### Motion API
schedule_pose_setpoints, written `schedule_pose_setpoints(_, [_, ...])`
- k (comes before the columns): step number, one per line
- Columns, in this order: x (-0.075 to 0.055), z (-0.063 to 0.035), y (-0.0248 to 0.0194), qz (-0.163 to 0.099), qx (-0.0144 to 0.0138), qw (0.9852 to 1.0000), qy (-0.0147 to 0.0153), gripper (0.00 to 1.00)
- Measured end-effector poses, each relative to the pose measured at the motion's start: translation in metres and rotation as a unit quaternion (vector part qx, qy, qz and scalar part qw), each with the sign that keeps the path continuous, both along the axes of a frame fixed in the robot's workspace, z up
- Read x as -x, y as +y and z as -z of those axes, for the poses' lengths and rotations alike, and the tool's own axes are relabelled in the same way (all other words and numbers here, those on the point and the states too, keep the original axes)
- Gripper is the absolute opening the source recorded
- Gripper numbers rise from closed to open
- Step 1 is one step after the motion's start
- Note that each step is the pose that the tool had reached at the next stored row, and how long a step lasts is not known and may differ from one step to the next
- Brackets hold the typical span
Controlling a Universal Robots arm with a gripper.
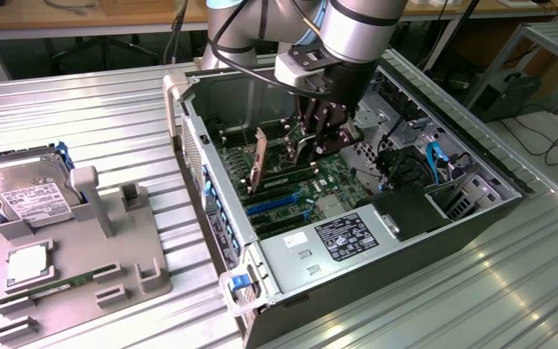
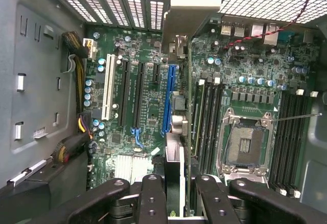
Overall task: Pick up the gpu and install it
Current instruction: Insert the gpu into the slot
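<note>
My gripper (image 1: 320, 138) is down inside the open computer case (image 1: 189, 145), shut on the gpu (image 1: 259, 163). The card stands on edge above the motherboard (image 1: 333, 182), with its bracket end toward the case's slotted rear wall. In the wrist view the gpu (image 2: 175, 170) appears edge-on between the two black fingers (image 2: 152, 196), running to its silvery bracket (image 2: 191, 4) by the rear slots. The card hangs close beside the long blue slot (image 2: 168, 101), on the side nearer the memory sticks (image 2: 204, 117). Whether its edge touches the board is not visible.
A grey parts holder (image 1: 85, 269) on the ribbed metal table at the exterior view's left carries a hard drive (image 1: 22, 193), a green memory stick (image 1: 51, 289) and a silver chip (image 1: 27, 265). Inside the case are the power supply (image 1: 342, 236), the processor socket (image 2: 245, 142) and cable bundles (image 2: 76, 66).
</note>
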State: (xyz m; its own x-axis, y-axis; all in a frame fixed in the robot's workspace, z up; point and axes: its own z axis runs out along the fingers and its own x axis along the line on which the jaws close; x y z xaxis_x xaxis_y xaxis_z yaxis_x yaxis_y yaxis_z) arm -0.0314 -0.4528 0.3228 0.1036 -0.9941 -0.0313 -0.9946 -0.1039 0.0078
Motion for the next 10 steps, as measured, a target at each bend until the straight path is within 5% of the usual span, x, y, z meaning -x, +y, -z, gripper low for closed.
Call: schedule_pose_setpoints(10, [0.0000,0.0036,0.0000,0.003,0.0000,1.0000,0.0000,0.27])
